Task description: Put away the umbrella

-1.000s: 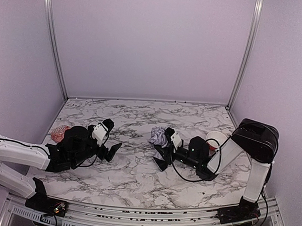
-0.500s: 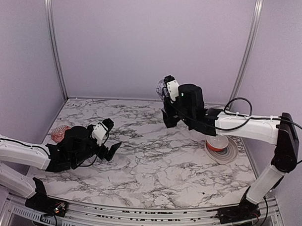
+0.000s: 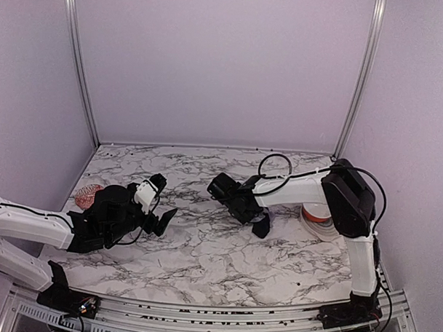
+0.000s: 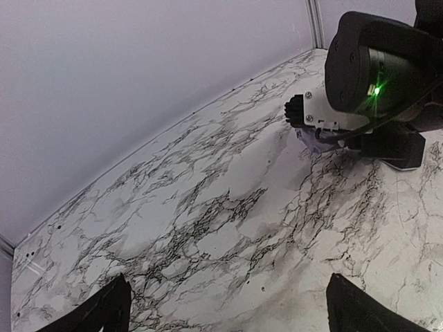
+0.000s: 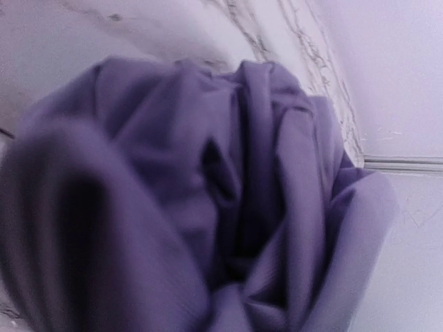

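Right gripper: low over the middle of the table, arm reaching across from the right. The umbrella sits directly ahead of this gripper, pressed so close that bunched lavender cloth fills the wrist camera and hides both fingers. Jaw state is not directly visible. Judged clamped on the cloth, since the bundle sits hard against the tool.

Left gripper: jaws wide apart, nothing between them, well apart from the bundle on its right. The right arm is plainly the nearer.

Long axis: cannot be told. No shaft or handle shows in any view, only crumpled fabric.

View differences: the overhead view shows both arms and a bowl to the right of the right gripper, but the gripper body covers the umbrella. The left wrist view shows a scrap of cloth under that gripper, at table level.
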Robot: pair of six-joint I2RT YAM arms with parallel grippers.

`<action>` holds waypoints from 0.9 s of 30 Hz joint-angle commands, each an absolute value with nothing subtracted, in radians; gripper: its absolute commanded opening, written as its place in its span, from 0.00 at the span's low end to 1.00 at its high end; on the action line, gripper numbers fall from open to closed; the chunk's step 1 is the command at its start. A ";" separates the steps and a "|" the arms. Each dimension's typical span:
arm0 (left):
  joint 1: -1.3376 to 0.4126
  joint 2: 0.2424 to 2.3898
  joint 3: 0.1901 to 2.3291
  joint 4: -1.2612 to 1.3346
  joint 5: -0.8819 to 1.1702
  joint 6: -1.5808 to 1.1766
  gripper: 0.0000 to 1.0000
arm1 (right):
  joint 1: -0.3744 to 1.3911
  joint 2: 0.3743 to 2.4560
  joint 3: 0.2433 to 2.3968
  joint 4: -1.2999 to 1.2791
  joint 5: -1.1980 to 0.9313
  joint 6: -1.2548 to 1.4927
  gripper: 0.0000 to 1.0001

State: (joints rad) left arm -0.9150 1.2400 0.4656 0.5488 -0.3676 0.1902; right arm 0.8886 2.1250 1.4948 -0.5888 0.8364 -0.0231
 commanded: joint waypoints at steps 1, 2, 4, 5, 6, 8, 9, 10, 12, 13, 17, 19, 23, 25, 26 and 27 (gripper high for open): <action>-0.908 1.224 0.476 0.536 -0.380 0.194 0.99 | 0.944 2.206 1.642 -0.765 0.731 0.027 0.51; -0.908 1.225 0.476 0.533 -0.377 0.195 0.99 | 0.952 2.215 1.668 -0.780 0.687 0.016 0.58; -0.908 1.231 0.476 0.530 -0.373 0.197 0.99 | 0.965 2.204 1.698 -0.793 0.526 -0.007 0.79; -0.908 1.235 0.476 0.529 -0.371 0.200 0.99 | 0.972 2.186 1.705 -0.789 0.449 -0.016 0.86; -0.908 1.239 0.477 0.528 -0.371 0.200 0.99 | 0.976 2.159 1.708 -0.779 0.359 -0.026 0.91; -0.907 1.245 0.477 0.526 -0.368 0.201 0.99 | 0.977 2.084 1.698 -0.743 0.195 -0.035 0.98; -0.907 1.247 0.477 0.525 -0.365 0.201 0.99 | 0.977 2.045 1.690 -0.723 0.137 -0.040 0.99; -0.907 1.250 0.477 0.525 -0.360 0.201 0.99 | 0.976 2.002 1.679 -0.706 0.099 -0.045 1.00; -0.907 1.252 0.477 0.525 -0.349 0.201 0.99 | 0.962 1.929 1.664 -0.696 0.049 -0.063 1.00; -0.907 1.253 0.477 0.523 -0.343 0.202 0.99 | 0.941 1.894 1.653 -0.692 0.025 -0.069 1.00; -0.907 1.259 0.477 0.522 -0.341 0.203 0.99 | 0.744 1.785 1.521 -0.613 0.014 -0.039 0.88; -0.907 1.262 0.477 0.521 -0.337 0.200 0.99 | 0.663 1.791 1.460 -0.594 0.008 -0.033 0.76; -0.907 1.285 0.491 0.503 -0.321 0.200 0.99 | 0.598 1.871 1.390 -0.613 -0.011 -0.044 0.53; -0.907 1.309 0.506 0.483 -0.307 0.198 0.98 | 0.596 1.898 1.355 -0.609 -0.055 -0.045 0.46; -0.906 1.325 0.515 0.470 -0.299 0.196 0.97 | 0.595 1.904 1.338 -0.602 -0.076 -0.039 0.45; -0.907 1.342 0.526 0.458 -0.292 0.187 0.95 | 0.597 1.904 1.321 -0.590 -0.097 -0.029 0.43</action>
